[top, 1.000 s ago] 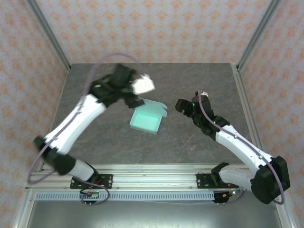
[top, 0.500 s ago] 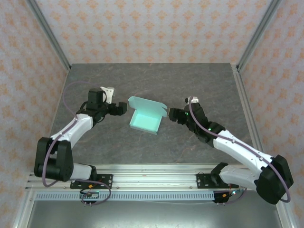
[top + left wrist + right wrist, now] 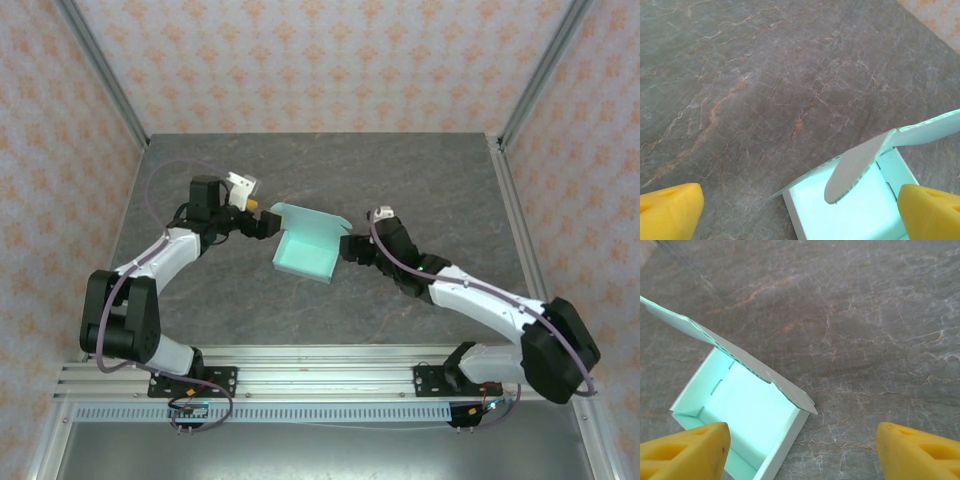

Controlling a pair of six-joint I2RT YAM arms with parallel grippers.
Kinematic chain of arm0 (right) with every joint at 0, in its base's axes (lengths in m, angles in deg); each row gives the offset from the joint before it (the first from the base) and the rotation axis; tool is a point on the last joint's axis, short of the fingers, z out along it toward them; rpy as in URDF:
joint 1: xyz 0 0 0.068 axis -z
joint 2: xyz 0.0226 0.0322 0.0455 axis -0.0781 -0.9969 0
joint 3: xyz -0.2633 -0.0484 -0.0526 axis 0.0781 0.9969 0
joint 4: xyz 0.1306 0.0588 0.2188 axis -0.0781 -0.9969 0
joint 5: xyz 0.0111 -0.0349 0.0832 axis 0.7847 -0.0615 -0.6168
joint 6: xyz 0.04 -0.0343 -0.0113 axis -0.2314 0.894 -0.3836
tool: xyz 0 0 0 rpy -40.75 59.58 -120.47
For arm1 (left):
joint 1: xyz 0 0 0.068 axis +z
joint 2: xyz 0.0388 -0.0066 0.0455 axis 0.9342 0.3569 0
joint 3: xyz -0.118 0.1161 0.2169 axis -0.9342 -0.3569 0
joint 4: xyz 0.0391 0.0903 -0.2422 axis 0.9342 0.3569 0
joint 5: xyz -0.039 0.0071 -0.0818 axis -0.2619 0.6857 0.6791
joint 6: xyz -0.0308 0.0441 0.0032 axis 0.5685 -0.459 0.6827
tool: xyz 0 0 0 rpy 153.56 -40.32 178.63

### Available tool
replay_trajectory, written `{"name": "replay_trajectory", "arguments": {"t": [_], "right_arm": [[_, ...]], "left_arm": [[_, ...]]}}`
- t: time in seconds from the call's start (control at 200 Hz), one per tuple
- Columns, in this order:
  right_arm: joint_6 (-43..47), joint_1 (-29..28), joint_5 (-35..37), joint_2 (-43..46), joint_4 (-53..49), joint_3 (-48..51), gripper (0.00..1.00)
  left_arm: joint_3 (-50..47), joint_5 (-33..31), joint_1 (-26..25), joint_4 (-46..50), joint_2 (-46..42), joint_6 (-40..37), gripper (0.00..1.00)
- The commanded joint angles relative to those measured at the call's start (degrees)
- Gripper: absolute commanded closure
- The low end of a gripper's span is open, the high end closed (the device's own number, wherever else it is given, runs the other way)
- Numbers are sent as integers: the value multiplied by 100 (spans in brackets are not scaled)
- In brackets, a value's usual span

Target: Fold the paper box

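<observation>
Paper box is sitting near the middle of the table. Its shallow tray is already formed and its lid is standing up along the far edge, with a rounded tab hanging at the lid's end. Left gripper is hovering just beside the lid's left end, with its fingers spread wide and holding nothing. Right gripper is hovering just beside the tray's right wall, its fingers likewise apart and empty; whether it is touching the card cannot be told.

The step in hand appears to be closing the lid. Doing it well probably means one gripper steadying a tray wall while the other is pushing the lid down along its hinge crease rather than at a corner, so that the thin card is bending at the crease instead of buckling. The side tabs likely need guiding inside the tray walls before the lid is pressed home, and only light pressure should be used, lest the tray be sliding.
</observation>
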Motion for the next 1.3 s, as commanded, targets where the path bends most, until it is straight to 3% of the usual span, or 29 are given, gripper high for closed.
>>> {"name": "replay_trajectory", "arguments": {"t": [0.0,0.52,0.886,1.171,1.291], "right_arm": [[223,-31,-34,-328,321,-272,26],[120,-40,165,-1176,776,-674,41],[25,-48,340,-1362,880,-678,59],[-25,-51,484,-1332,1000,-625,67],[-26,-124,735,-1318,1153,-571,69]], "left_arm": [[136,43,-167,92,169,-321,0],[528,-777,-599,41,681,0,13],[259,-1448,-850,-139,546,494,37],[-75,-2189,-1142,-765,483,1101,62],[-116,-2621,-1302,-1023,492,1396,66]]}}
